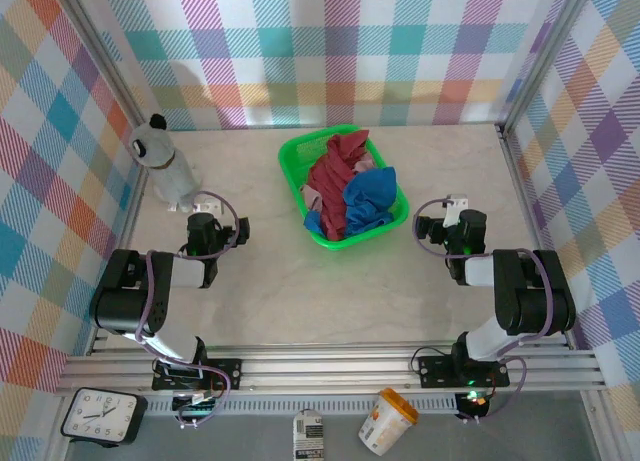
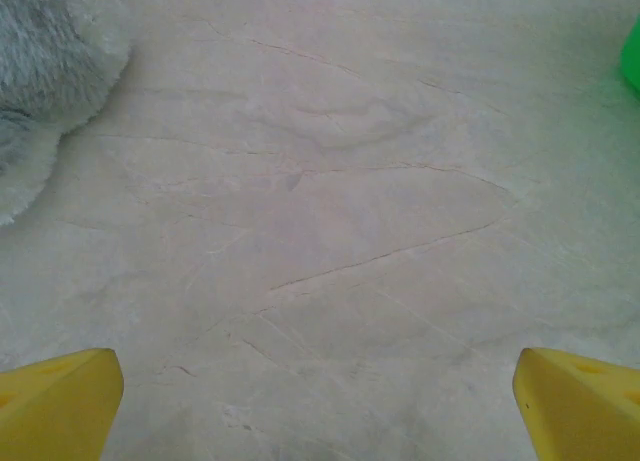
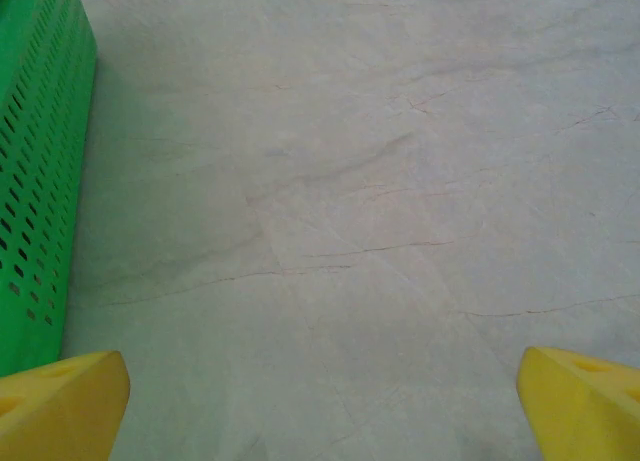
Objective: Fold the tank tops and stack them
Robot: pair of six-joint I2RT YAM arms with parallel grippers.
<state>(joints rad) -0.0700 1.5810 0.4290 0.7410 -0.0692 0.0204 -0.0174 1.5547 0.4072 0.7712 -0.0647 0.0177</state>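
Tank tops, all three of them, are sitting in a crumpled heap inside the bright green perforated plastic basket [image 1: 293, 163], none folded yet. The dark red cloth one [image 1: 338, 161] is piled across the middle and far end of the basket. The royal blue one [image 1: 368, 196] is bunched up at its near right corner, reaching the rim. The pale dusty pink one [image 1: 313, 194] peeks out along its left side under the red. The basket itself is on the pale marbled tabletop [image 1: 300, 301]. Left arm [image 1: 150, 281] is off to the near left of the basket, and the left jaws are spread wide with nothing between them. Their yellow fingertips [image 2: 60, 406] are over bare tabletop, with a sliver of the basket at the right edge of that wrist view. Right arm [image 1: 510, 291] is off to the near right of the basket. The right jaws are likewise wide apart and empty, and the basket's holey side wall runs along the left of their view. A fluffy grey and white plush toy [image 1: 165, 166] stands well to the left of the basket, just beyond the left jaws.
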